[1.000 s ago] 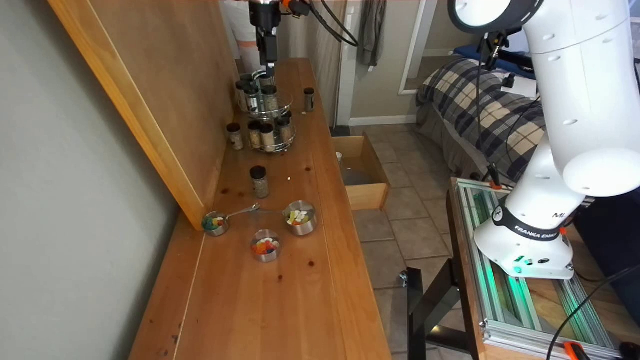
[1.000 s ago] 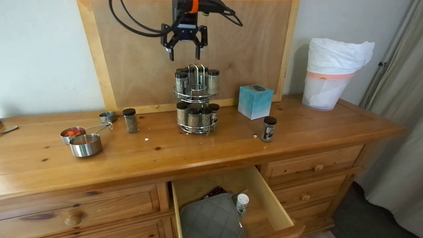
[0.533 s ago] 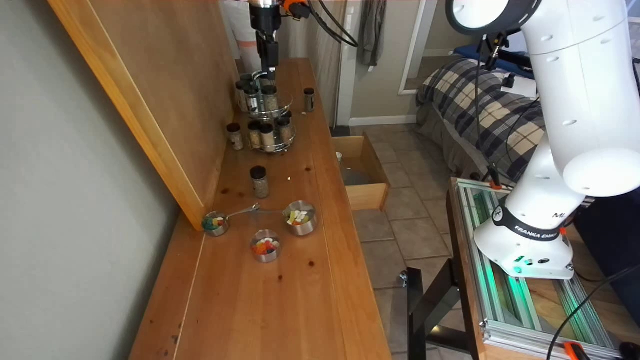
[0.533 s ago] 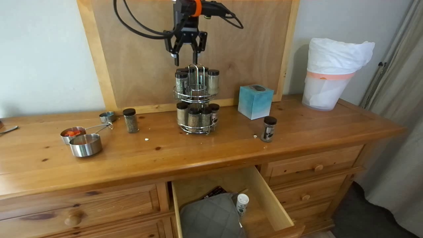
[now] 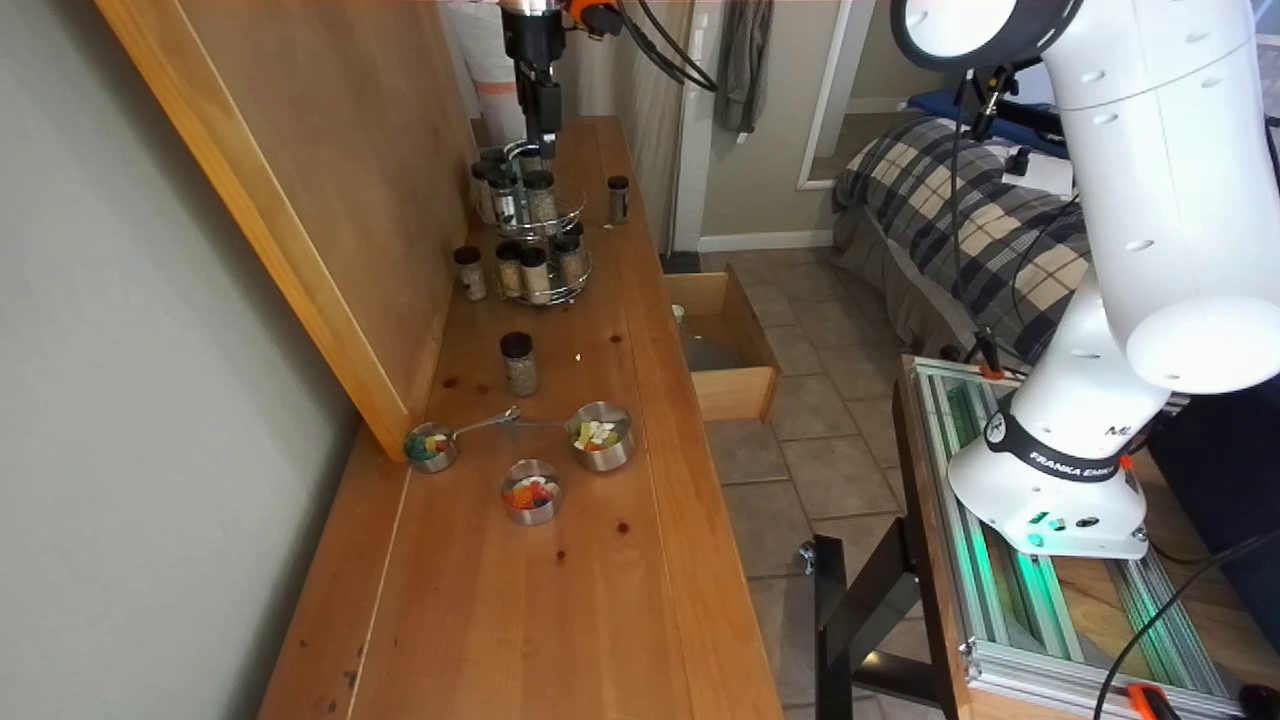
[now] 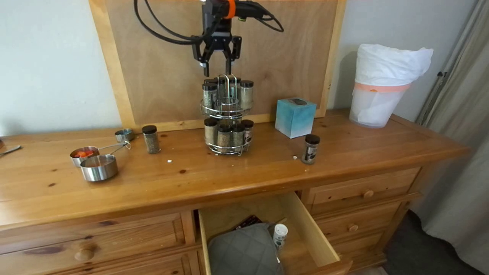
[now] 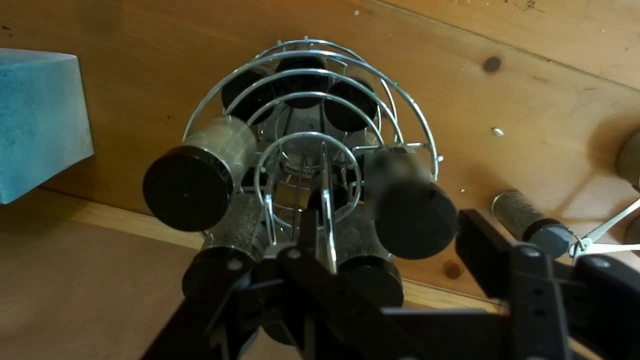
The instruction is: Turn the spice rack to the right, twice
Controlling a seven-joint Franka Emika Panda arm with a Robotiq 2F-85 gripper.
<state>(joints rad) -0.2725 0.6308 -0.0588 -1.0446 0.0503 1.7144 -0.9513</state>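
black two-fingered gripper [image 6: 217,74] is spread (nothing pinched yet) over the round silver-wire spice rack [image 6: 226,115], nearer the back edge of the wooden dresser top [image 6: 267,164], prolly so it can catch and turn it

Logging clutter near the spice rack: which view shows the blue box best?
An exterior view: the blue box shows top and sides, uncropped. The wrist view has only part, cut off at the left edge; no further view clearly shows it.

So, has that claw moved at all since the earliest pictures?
Yes, slightly down: in an exterior view, the claw now hangs closer to the top of the spice rack, which hasn't budged.
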